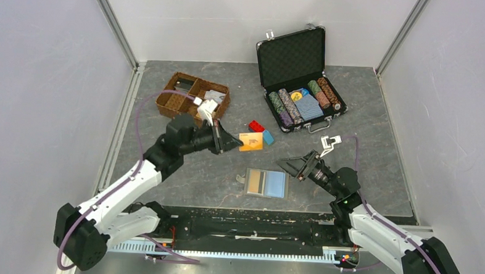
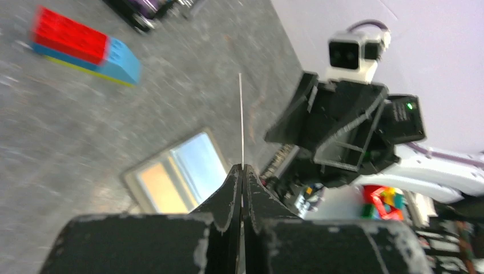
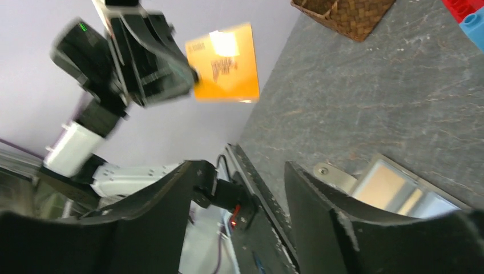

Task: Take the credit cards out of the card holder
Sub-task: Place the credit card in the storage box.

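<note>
- Left gripper [image 1: 237, 143] pinches 1 orange credit card [image 1: 251, 141], held in the air beyond the card holder [image 1: 251, 182].
- Right gripper [image 1: 286, 165] hangs spread just right of the holder.
- A light blue card [image 1: 277, 184] sits inside the holder. Likely next: put the orange one down, then draw out the blue.

Arms [image 1: 123, 190] white-shelled, black joints — purple cables [image 1: 138, 117] — left claw [image 1: 240, 141], right claw [image 1: 280, 162] matte black

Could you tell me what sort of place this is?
Probably a lab robot cell: plain panel walls around a tabletop, arms bolted to a rail, props like a chip case and wicker tray.
</note>
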